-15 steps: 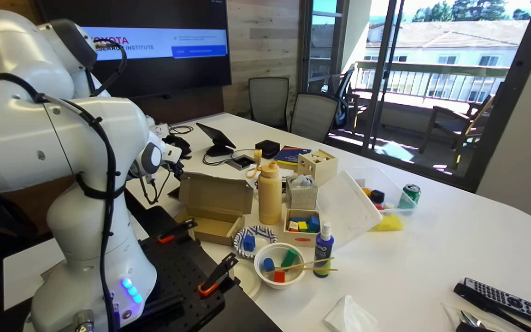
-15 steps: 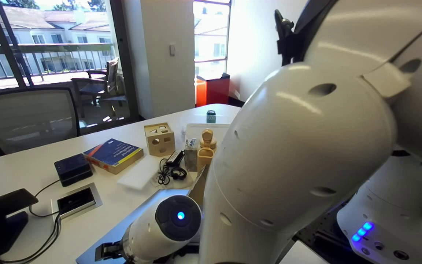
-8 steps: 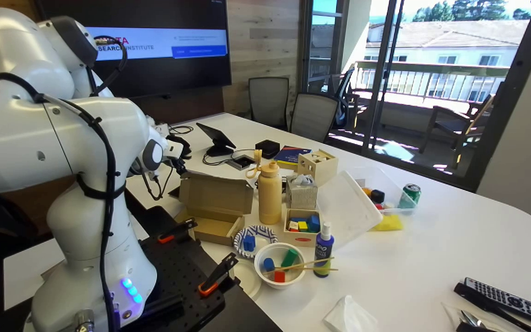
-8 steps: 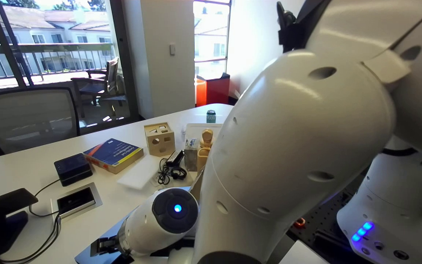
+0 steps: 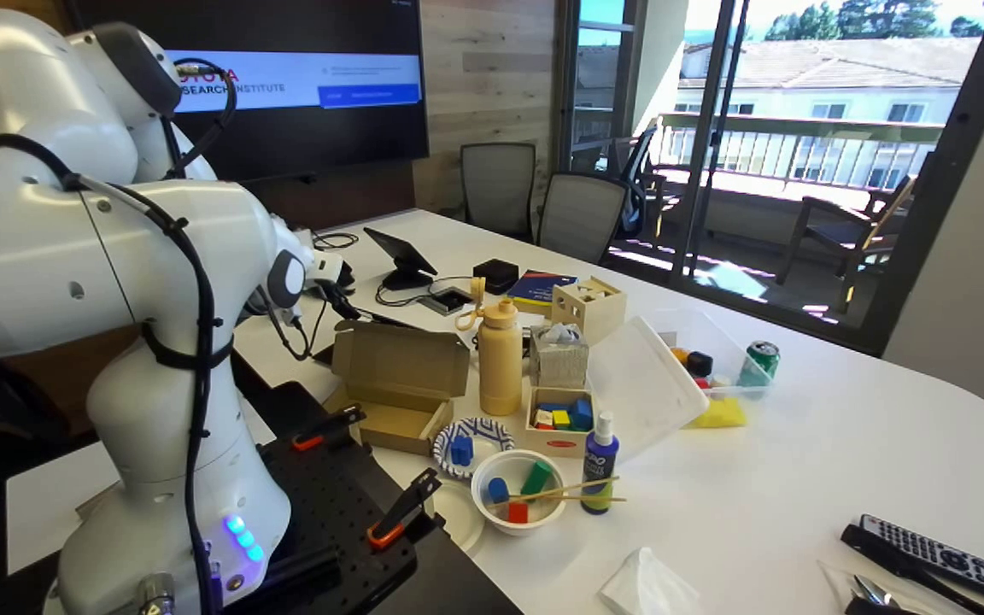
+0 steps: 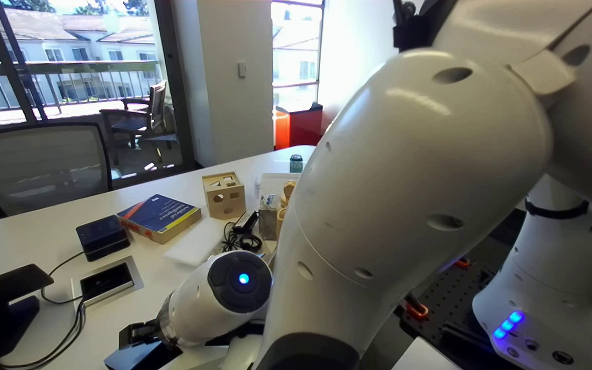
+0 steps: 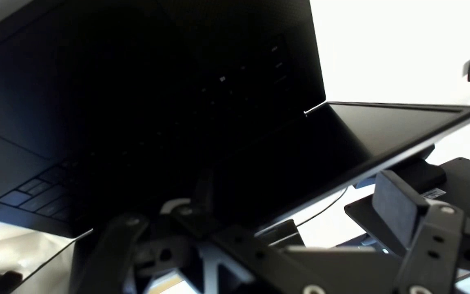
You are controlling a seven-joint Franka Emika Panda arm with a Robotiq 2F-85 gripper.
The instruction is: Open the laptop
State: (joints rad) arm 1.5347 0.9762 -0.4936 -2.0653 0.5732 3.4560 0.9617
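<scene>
The black laptop stands partly open in the wrist view, with its dark keyboard base [image 7: 43,194] at left and its screen panel [image 7: 398,122] raised at an angle. My gripper [image 7: 300,200] is open, with the panel's long edge between its fingers. The right finger is outside the panel; the left one is in deep shadow on the screen side. Whether either finger touches is unclear. In an exterior view the gripper [image 6: 139,335] is just above the bluish laptop panel [image 6: 139,358], mostly hidden by the arm. In an exterior view a thin panel edge [image 5: 394,323] shows behind the box.
An open brown cardboard box [image 5: 402,363] and a yellow bottle [image 5: 500,367] stand close to the laptop. A black tablet stand [image 5: 407,273], a table socket [image 6: 107,282], cables, a black box [image 6: 102,236] and a blue book [image 6: 160,216] lie beyond it.
My gripper has moved slightly outward over the table. The laptop panel has tilted up: its edge now shows above the cardboard box, and less bluish surface is visible beside the arm.
</scene>
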